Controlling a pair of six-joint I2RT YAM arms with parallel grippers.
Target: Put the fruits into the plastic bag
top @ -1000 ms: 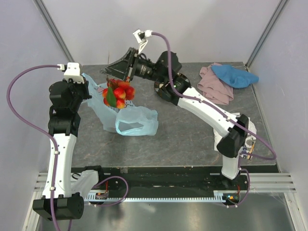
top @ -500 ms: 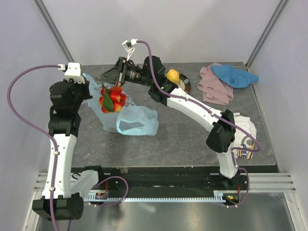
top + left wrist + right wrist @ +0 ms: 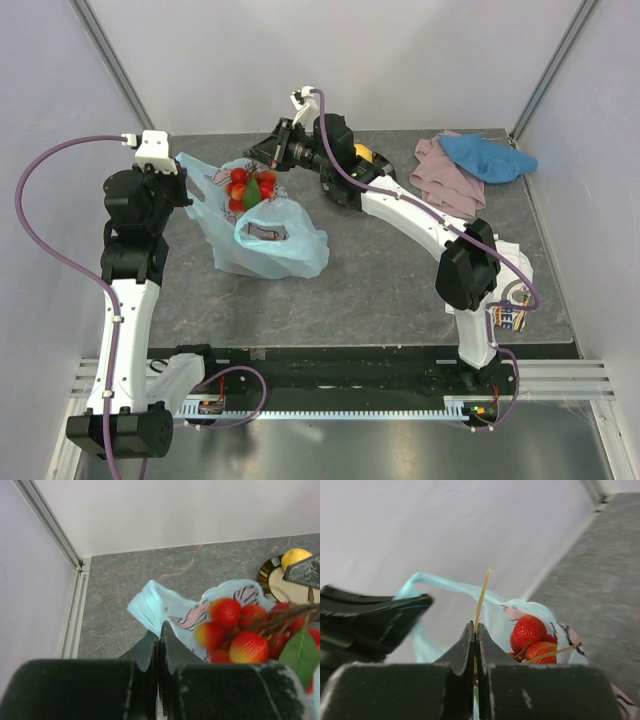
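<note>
At the mouth of the plastic bag (image 3: 270, 245), on its 11 o'clock side, your red fruit cluster (image 3: 250, 186) shows with its green leaf; you cannot tell whether it rests inside. Your right gripper (image 3: 276, 153), at the cluster's 1 o'clock, is pinched fully closed on the thin stem (image 3: 481, 597). Your left gripper (image 3: 159, 630), at the bag's 9 o'clock, is clamped tight on the bag's edge, holding it up. Toward the cluster's 2 o'clock a lemon (image 3: 362, 153) sits on the plate (image 3: 275, 580). Further toward 3 o'clock lie a pink cloth (image 3: 445, 182) and a blue cloth (image 3: 490, 158).
</note>
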